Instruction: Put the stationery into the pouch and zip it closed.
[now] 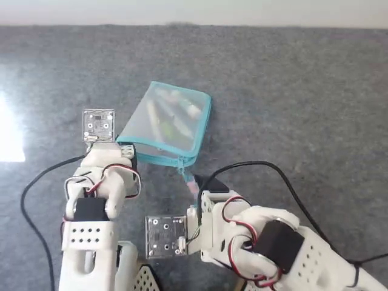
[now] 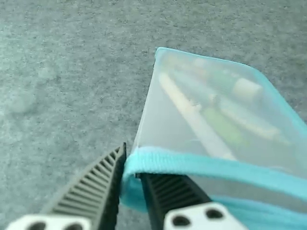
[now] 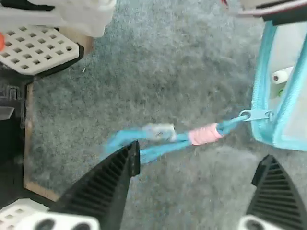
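The left arm (image 1: 91,206) stands on the near side of the pouch (image 1: 170,124), reaching up to its near left corner. The left gripper (image 2: 130,163) is closed there, its two ribbed fingers (image 2: 165,191) pinching the pouch's edge between them. The right arm (image 1: 273,242) lies bent to the near right of the pouch, its wrist turned towards the pouch's near right corner. The right gripper (image 3: 199,160) hangs just short of that corner, its jaws spread wide apart and touching nothing.
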`<state>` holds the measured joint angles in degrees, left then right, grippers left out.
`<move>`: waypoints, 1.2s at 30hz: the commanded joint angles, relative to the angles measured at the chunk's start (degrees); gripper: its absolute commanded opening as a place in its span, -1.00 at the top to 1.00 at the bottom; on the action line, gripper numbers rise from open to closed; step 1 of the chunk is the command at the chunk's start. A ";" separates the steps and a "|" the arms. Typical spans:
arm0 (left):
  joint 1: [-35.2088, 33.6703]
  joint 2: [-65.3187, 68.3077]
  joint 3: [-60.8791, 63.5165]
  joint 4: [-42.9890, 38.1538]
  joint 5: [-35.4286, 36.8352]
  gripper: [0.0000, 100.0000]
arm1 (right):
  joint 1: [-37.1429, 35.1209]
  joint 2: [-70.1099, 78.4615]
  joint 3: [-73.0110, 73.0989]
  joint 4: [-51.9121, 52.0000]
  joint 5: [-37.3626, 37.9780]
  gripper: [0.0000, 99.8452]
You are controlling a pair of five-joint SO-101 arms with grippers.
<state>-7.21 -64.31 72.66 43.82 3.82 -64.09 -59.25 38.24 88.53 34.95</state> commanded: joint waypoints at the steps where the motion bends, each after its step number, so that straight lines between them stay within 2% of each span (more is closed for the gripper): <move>1: -0.44 -0.44 -4.18 -0.26 0.88 0.98 | -1.19 -1.01 -0.09 -1.63 0.53 0.26; 3: -0.62 -0.44 -4.26 -0.26 0.88 0.98 | -0.22 -1.01 -0.44 -2.07 0.35 0.26; 5: -0.62 -0.44 -4.26 -0.09 0.88 0.98 | 4.53 -1.89 0.09 -5.05 0.26 0.26; 9: -0.26 -0.44 -4.70 0.18 0.88 0.98 | 16.04 -1.80 6.07 -18.68 -0.79 0.26; 12: -0.26 -0.44 -4.70 0.53 0.88 0.98 | 19.91 0.13 11.43 -27.03 -0.09 0.26; 27: 0.00 -0.44 -4.79 0.88 0.88 0.98 | 20.35 18.42 11.52 -42.59 -2.46 0.26; 36: 2.55 -0.44 -4.44 1.41 0.88 0.98 | 22.02 22.29 11.52 -48.75 -3.16 0.26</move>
<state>-5.27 -64.22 71.52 44.70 3.82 -44.04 -37.01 52.75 41.32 32.22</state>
